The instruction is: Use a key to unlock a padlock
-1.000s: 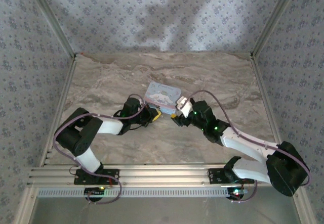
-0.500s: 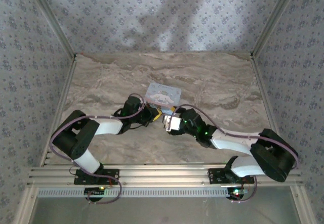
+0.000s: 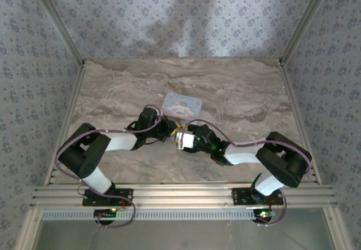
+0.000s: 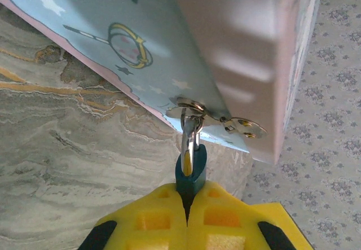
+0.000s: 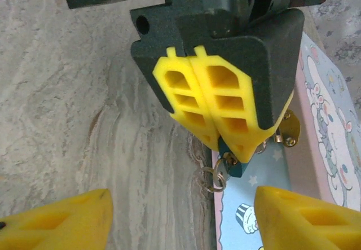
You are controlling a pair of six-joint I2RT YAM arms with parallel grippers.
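Near the middle of the desk point(image 3: 113, 97), at the near edge of the tin box point(image 4: 113, 13), my left pincer point(image 4: 188, 202) is clamped on the body of the padlock point(image 4: 190, 170). Its long axis runs in line with my fingers, with the shackle pointing away from them and hooked through the box's hasp point(image 4: 223, 120). My right pincer point(image 5: 180, 219) faces the left one from just beside it, fingers apart and holding nothing.
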